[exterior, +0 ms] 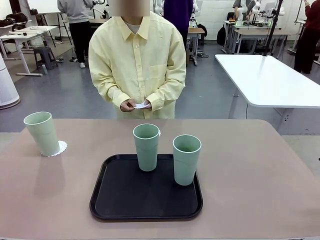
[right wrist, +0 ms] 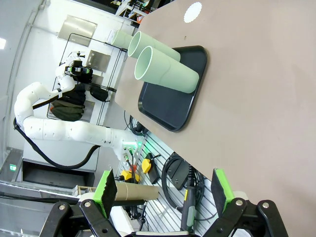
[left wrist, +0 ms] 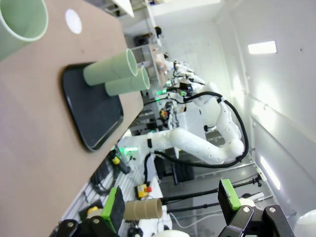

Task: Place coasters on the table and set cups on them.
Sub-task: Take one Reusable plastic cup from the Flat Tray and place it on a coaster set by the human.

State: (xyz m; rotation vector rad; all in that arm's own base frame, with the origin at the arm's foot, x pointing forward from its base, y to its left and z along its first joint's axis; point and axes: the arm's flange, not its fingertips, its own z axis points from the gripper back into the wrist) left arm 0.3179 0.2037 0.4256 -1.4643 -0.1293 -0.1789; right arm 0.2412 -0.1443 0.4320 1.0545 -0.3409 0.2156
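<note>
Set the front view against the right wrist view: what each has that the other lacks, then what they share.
Front, not right wrist: the person holding a white coaster. Right wrist, not front: the open right pincer and the white left arm. Both: the black tray with two mint-green cups on the table.

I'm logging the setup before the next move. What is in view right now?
cups: 3, pale green; one on a coaster at the table's left, two on the tray
coasters: 3, white; one under the left cup, one beyond the tray, apparently one in the person's hands
tray: 1, black, mid-table
table: 1, beige
white table: 1, far right
person: 1, yellow shirt, far side
left gripper: black, green pads, open, empty
right gripper: same
</note>
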